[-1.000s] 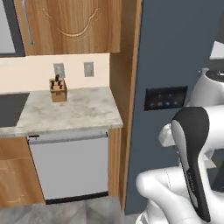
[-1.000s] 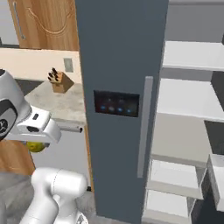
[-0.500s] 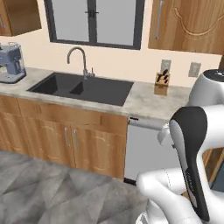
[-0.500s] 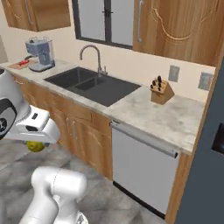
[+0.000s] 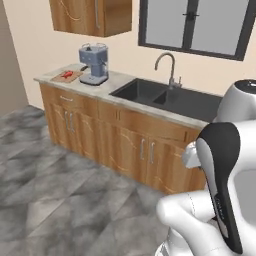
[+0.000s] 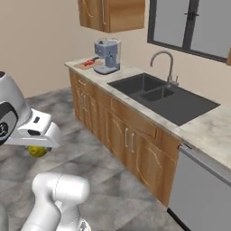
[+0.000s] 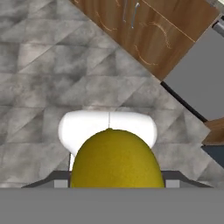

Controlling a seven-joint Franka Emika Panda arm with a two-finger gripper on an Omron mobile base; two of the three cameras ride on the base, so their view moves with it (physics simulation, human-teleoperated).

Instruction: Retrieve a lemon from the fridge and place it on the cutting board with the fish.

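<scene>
My gripper [image 6: 38,147] is shut on the yellow-green lemon [image 6: 37,151], carried low over the grey floor at the left of the right base view. Close to the hand camera the lemon [image 7: 117,159] bulges up between the jaws, whose tips it mostly hides. The light-brown cutting board [image 5: 66,76] lies at the far left end of the counter, beside the coffee machine, with the red-orange fish [image 5: 67,74] on it. From the right side, the board [image 6: 87,65] and the fish [image 6: 92,61] are small and distant. The fridge is out of both base views.
A blue-grey coffee machine [image 5: 94,63] stands right of the board. A dark double sink [image 5: 165,97] with a curved tap sits mid-counter under the window. Wooden cabinets [image 6: 122,131] run below, and a silver dishwasher [image 6: 198,194] is at the right. The tiled floor [image 5: 60,190] lies wide before the counter.
The whole picture has swung left along the counter as the base moves: fridge, then knife block and dishwasher slid off to the right. The lemon stays in my gripper.
</scene>
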